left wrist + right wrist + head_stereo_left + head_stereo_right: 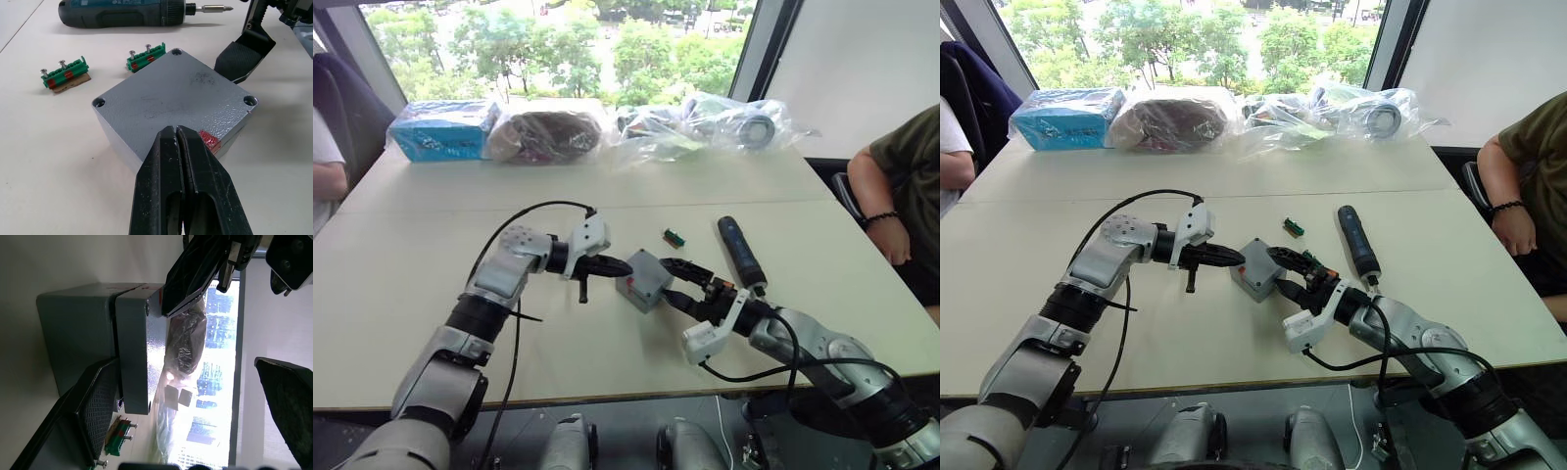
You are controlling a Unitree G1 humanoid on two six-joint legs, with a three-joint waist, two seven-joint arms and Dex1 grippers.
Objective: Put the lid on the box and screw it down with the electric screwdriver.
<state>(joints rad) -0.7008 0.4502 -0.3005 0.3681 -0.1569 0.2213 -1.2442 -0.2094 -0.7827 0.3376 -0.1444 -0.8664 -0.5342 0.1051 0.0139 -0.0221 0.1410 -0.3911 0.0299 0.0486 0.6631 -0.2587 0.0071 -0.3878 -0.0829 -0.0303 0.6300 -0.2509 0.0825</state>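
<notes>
Both arms reach inward over the surface (401,294), forearms angled toward each other so that the two hands nearly meet at the middle. The left hand (613,265) points toward the robot's right, its two black fingers (166,166) pressed flat together, tips level. The right hand (677,282) points back toward the left, its fingers spread wide, one higher, one lower.
</notes>
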